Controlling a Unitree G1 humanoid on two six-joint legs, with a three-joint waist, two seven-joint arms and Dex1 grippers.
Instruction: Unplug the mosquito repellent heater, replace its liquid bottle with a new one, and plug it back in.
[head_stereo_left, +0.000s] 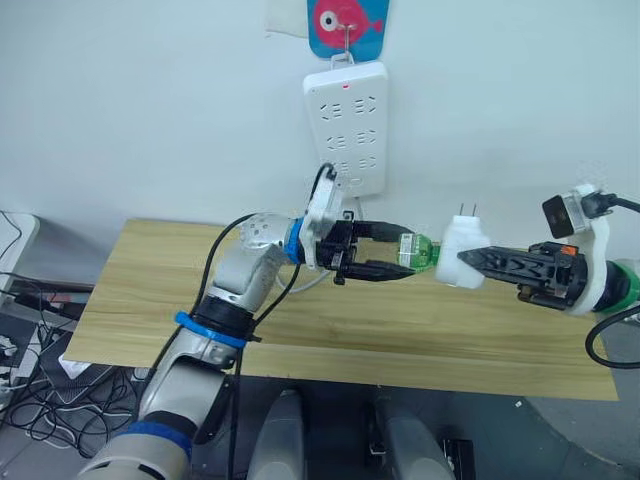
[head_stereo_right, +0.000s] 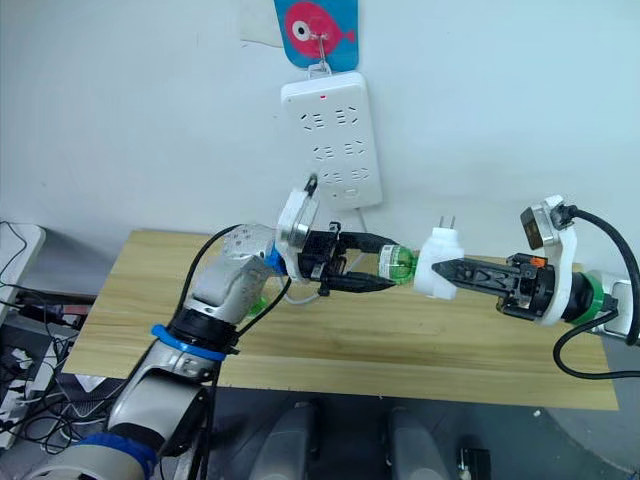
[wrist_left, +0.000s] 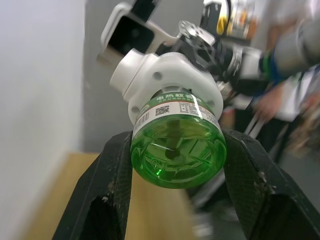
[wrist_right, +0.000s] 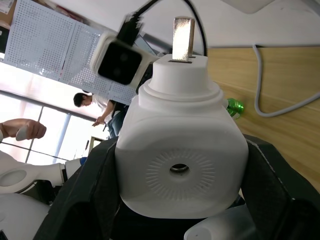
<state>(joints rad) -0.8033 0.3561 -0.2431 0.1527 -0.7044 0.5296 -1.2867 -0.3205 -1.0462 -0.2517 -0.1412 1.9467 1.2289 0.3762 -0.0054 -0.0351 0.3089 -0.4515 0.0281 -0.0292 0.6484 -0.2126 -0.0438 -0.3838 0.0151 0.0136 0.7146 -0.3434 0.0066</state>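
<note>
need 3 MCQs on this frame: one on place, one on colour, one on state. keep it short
1. Where is the mosquito repellent heater?
A. Plugged into the power strip
B. Lying on the table
C. Held in the air by the right end effector

2. What colour is the liquid bottle?
A. Green
B. Blue
C. Clear

3. What is the left end effector doing?
A. Open and empty
B. Shut on the bottle
C. Resting on the table

Answers:
1 C: the right end effector clamps the white heater above the wooden table, its prongs pointing up, well clear of the power strip on the wall.
2 A: the left wrist view shows see-through green plastic with a printed label.
3 B: the left end effector has a black finger on each side of the bottle, whose neck still sits in the heater.
</note>
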